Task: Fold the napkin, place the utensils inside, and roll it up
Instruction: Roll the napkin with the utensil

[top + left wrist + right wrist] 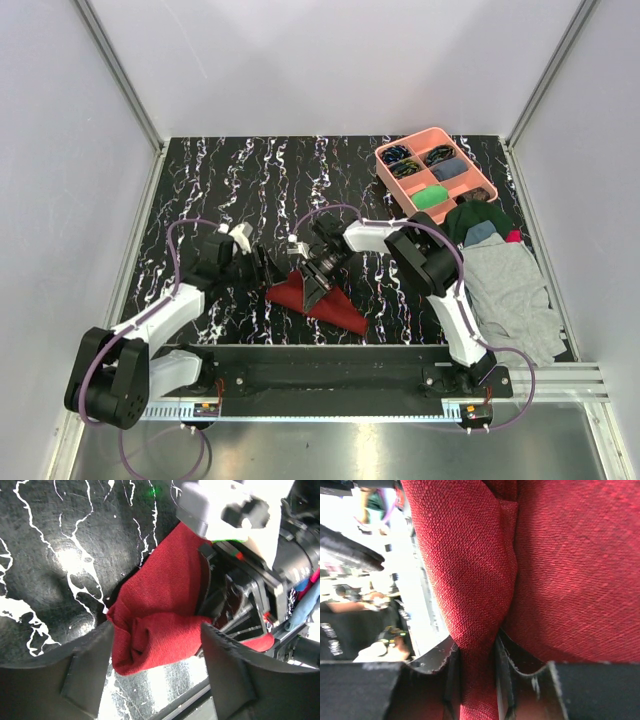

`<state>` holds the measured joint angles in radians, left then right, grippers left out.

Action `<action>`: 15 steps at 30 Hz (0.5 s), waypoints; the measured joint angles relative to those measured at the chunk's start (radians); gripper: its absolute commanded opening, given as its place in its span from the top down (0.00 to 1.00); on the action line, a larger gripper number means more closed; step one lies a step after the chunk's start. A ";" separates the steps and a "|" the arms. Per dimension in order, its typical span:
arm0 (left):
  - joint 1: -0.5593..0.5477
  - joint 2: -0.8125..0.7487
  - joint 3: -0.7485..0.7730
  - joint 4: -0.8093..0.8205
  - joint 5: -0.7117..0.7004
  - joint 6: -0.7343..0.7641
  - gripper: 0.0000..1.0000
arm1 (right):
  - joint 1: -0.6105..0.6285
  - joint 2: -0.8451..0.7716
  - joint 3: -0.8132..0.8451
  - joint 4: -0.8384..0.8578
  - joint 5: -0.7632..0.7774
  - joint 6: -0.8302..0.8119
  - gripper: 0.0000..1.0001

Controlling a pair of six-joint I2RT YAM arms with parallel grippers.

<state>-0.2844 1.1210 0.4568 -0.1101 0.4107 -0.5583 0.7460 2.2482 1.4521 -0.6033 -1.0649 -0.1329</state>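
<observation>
1. No word, brand, number or sign can be read in any view.
2. Pale marks on a dark shape (332, 640), lower left of the right wrist view, are too blurred to read.

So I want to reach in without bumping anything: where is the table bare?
Bare: the far stretch of table, left of the pink tray, across to the left edge. Crowded: the right side, with tray and clothes pile, and near centre, where the left hand and right hand meet at the napkin.
</observation>
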 measured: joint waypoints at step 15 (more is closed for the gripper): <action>0.000 0.067 -0.035 0.086 0.035 -0.027 0.79 | -0.035 0.087 0.048 -0.022 -0.127 0.029 0.61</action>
<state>-0.2844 1.1881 0.4213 -0.0242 0.4454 -0.5850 0.7105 2.3356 1.4998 -0.6254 -1.1915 -0.1043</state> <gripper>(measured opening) 0.328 0.334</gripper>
